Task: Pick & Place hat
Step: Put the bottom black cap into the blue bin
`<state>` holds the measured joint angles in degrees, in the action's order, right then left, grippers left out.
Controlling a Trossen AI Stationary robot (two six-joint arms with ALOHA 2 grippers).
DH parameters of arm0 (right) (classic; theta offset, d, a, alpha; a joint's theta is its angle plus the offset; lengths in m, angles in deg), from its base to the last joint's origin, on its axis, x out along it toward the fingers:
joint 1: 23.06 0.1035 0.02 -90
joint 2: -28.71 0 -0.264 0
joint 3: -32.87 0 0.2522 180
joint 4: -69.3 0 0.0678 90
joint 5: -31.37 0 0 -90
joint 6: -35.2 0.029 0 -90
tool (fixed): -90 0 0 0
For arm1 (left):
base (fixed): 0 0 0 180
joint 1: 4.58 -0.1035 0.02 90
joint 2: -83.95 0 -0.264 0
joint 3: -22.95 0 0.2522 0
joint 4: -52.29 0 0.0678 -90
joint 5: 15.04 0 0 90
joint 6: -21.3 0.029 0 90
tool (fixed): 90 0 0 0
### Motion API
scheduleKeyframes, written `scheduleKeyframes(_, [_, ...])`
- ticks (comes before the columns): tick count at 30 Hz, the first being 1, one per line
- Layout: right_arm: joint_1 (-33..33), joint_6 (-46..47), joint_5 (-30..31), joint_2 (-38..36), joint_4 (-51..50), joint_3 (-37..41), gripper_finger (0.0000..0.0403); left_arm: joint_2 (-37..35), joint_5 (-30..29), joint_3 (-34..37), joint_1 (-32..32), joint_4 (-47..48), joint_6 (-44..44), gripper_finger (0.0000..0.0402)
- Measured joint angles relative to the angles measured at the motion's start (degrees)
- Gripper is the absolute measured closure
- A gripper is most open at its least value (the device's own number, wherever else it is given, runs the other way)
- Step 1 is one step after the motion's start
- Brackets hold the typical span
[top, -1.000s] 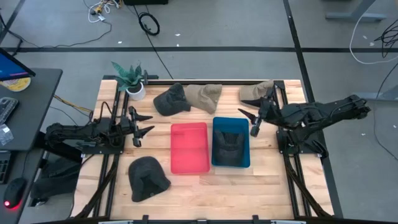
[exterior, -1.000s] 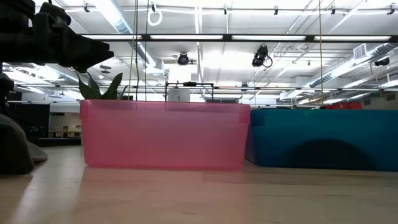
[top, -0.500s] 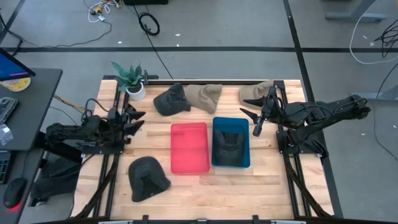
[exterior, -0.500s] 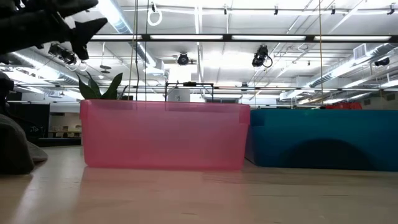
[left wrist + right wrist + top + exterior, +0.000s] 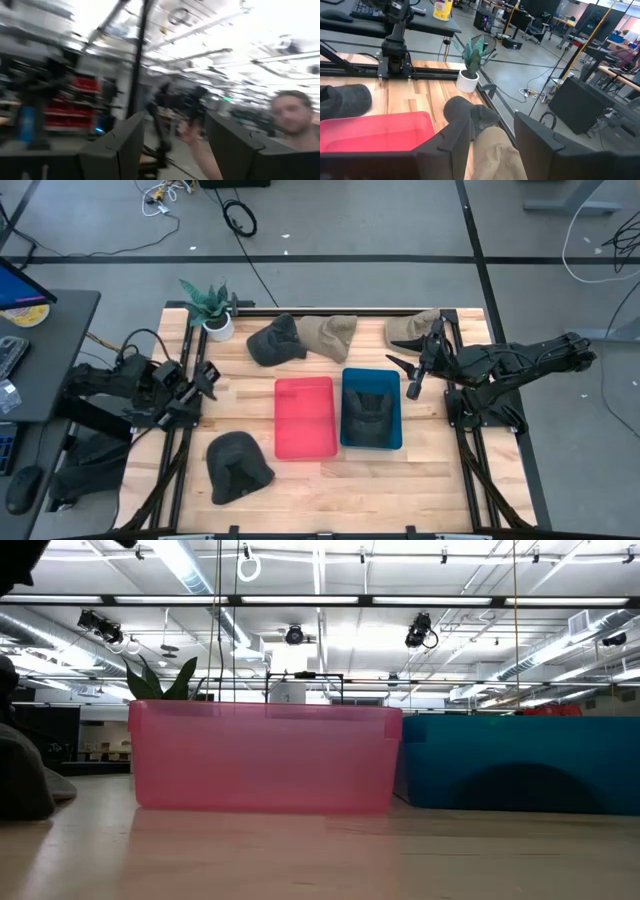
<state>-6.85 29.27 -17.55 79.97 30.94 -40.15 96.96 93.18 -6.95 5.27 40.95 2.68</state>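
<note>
Surface: pale wooden table on a grey floor with cables; ceiling strip lights in the low view.

Bins: red bin, nothing inside; blue bin just beside it, holding a dark hat.

Loose hats: dark grey hat near the table's front, left of the red bin; black cap touching a tan cap along the back edge; another tan hat at the back right.

Potted plant at the back left corner.

Left gripper: at the table's left edge, fingers spread, holding nothing.

Right gripper: beside the blue bin's back right corner, fingers apart, holding nothing.

A person shows in the left wrist view.
</note>
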Motion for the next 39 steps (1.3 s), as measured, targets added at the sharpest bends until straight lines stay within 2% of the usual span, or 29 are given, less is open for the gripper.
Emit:
scheduleKeyframes(8, [0.0, 1.34, 0.02, 0.0, -2.55, 0.02, 0.0247, 11.5, -4.58, -5.6, 9.07, 0.56, 6.11, 0.0189])
scheduleKeyframes(11, [0.0, 2.5, 0.02, 0.0, -3.09, 0.02, 0.0247, 15.55, -6.75, -9.17, 12.49, 3.71, 8.62, 0.0189])
scheduleKeyframes(13, [0.0, 2.53, 0.02, 0.0, -3.43, 0.04, 0.0247, 18.03, -11.44, -12.03, 15.11, 8.67, 10.65, 0.0189])
scheduleKeyframes(18, [0.0, 2.65, 0.02, 0.0, -3.48, 0.04, 0.0247, 24.47, -32.41, -19.73, 22.02, 24.25, 11.52, 0.0189])
scheduleKeyframes(20, [0.0, 2.65, 0.02, 0.0, -3.48, 0.04, 0.0247, 27.26, -38.13, -22.76, 24.73, 29.31, 10.66, 0.0189])
scheduleKeyframes(27, [0.0, 2.32, 0.02, 0.0, -3.46, 0.04, 0.0247, 37.53, -50.5, -32.13, 33.7, 41.48, 6.08, 0.0189])
scheduleKeyframes(30, [0.0, 2.22, 0.04, 0.0, -3.46, 0.04, 0.0247, 42.43, -56.05, -36.18, 36.78, 49.62, 1.93, 0.0189])
scheduleKeyframes(34, [0.0, 1.45, 0.04, 0.0, -3.44, 0.04, 0.0247, 49.01, -56.76, -40.72, 38.51, 62.43, -7.64, 0.0189])
scheduleKeyframes(39, [0.0, 0.93, 0.07, 0.0, -3.4, 0.04, 0.0247, 55.78, -50.1, -43.32, 38.81, 72.34, -19.17, 0.0189])
